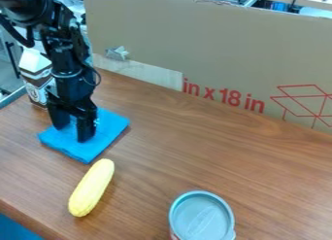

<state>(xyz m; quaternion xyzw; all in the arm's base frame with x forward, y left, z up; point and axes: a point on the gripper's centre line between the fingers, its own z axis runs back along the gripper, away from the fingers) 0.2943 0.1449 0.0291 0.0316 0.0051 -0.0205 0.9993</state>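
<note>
The black gripper (73,132) hangs at the left, low over a folded blue cloth (107,133), with its two fingers apart and only cloth visible between the tips. Whether the tips touch the cloth I cannot tell. The cloth lies flat on the wooden table, partly covered by the gripper. Just in front of the cloth, a yellow corn-like or squash-like object (91,187) lies at a slant, apart from it. Nearer the front edge, right of the yellow object, stands a can with a grey-blue lid (202,218).
A carton (36,75) stands behind the gripper at the table's left back, partly hidden by the arm. A tall cardboard panel (214,44) with red print runs along the back. The wooden table (214,146) stretches right, and its front left edge slants across the lower left corner.
</note>
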